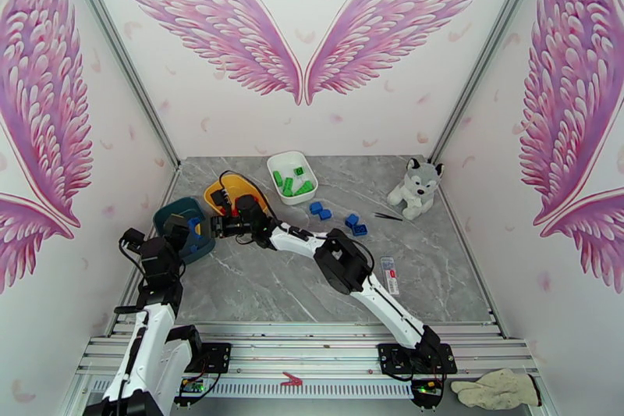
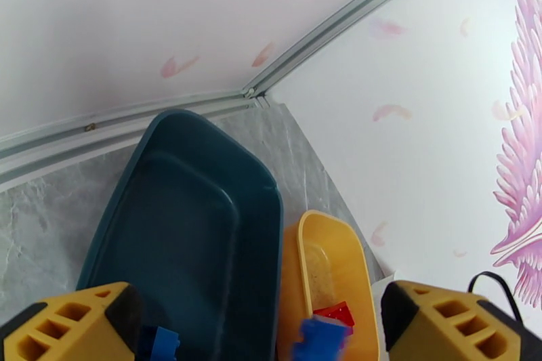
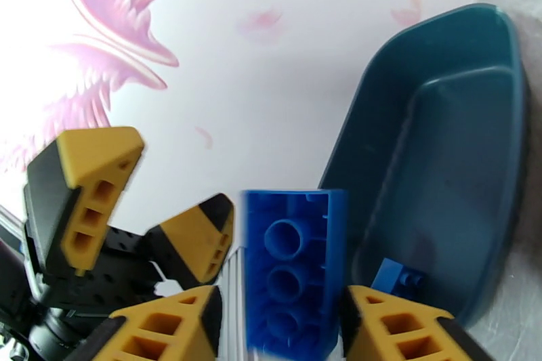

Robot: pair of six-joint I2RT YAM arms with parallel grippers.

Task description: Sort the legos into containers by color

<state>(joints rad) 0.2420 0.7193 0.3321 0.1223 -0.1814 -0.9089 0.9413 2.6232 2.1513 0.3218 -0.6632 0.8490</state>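
Observation:
My right gripper (image 3: 281, 318) hangs over the near end of the dark teal dish (image 3: 440, 152), its jaws open. A blue lego (image 3: 291, 267) sits between them, with a gap showing on its left side. Another blue lego (image 3: 398, 278) lies in that dish. My left gripper (image 2: 264, 338) is wide open and holds nothing, above the teal dish (image 2: 183, 220) and beside the yellow dish (image 2: 325, 267), which holds a red lego (image 2: 337, 312). From above, both grippers (image 1: 181, 232) (image 1: 212, 226) meet there. The white dish (image 1: 274, 166) holds green legos (image 1: 295, 185). Blue legos (image 1: 320, 211) (image 1: 357, 224) lie loose on the table.
A plush husky (image 1: 416, 187) sits at the back right with black tweezers (image 1: 388, 215) in front of it. A small packet (image 1: 390, 275) lies by the right arm's elbow. A glove (image 1: 499, 388) and a red clip (image 1: 292, 380) rest on the front rail. Walls close in on three sides.

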